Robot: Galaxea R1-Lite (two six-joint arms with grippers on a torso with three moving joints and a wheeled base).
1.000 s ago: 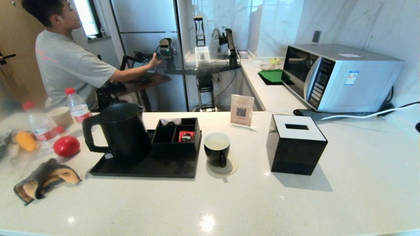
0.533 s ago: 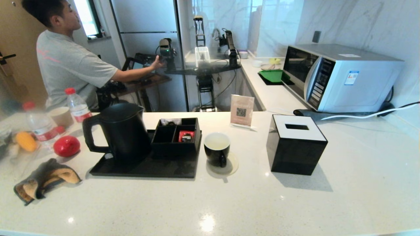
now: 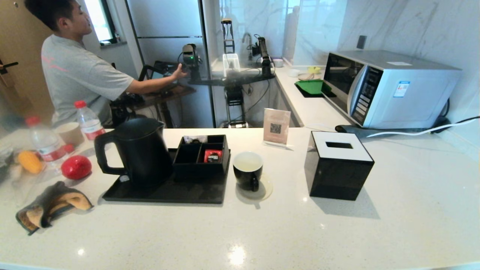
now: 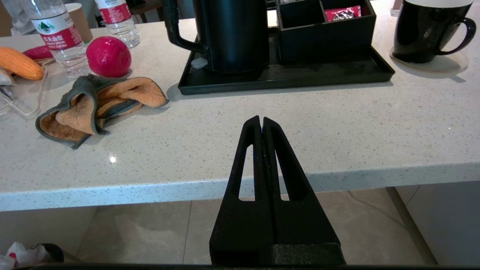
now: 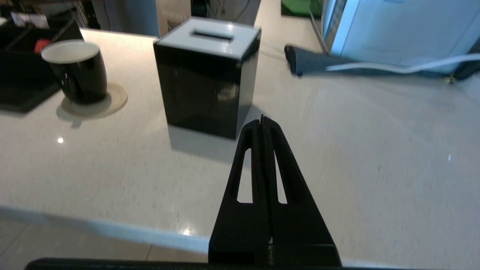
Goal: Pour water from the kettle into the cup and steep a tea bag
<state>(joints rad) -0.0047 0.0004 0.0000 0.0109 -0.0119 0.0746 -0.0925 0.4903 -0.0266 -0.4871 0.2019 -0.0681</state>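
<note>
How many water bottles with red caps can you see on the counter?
2. One bottle stands at the back left, beside a paper cup. The other bottle stands nearer, behind the red ball. More could be hidden past the left edge.

One kettle [image 3: 138, 150], one black cup [image 3: 248, 169] on one coaster [image 3: 264, 191], one black tray [image 3: 165, 193], one divided box [image 3: 200, 155] with one red packet [image 3: 213, 155]. Two water bottles [image 3: 88, 120], one paper cup [image 3: 70, 133], one red ball [image 3: 76, 167], one cloth [image 3: 52, 206], one tissue box [image 3: 337, 165], one microwave [image 3: 386, 88], one sign card [image 3: 276, 126], one person [image 3: 75, 63].
</note>
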